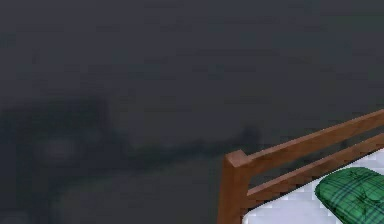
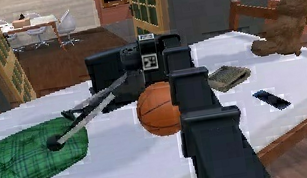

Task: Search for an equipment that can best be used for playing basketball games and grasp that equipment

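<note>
Basketball point(image 2: 155, 112), round and dark orange

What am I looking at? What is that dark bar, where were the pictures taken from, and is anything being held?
It is a wheeled robot with one reaching arm. One camera looks ahead: a dark wall, a wooden bed frame and a green pillow. The other looks sideways, where the dark arm stretches over a bed. Its gripper, with two thin fingers, ends by the pillow. On the sheet rest an orange basketball beside the arm, a book and a teddy bear. Whether the gripper holds anything cannot be told.
</note>
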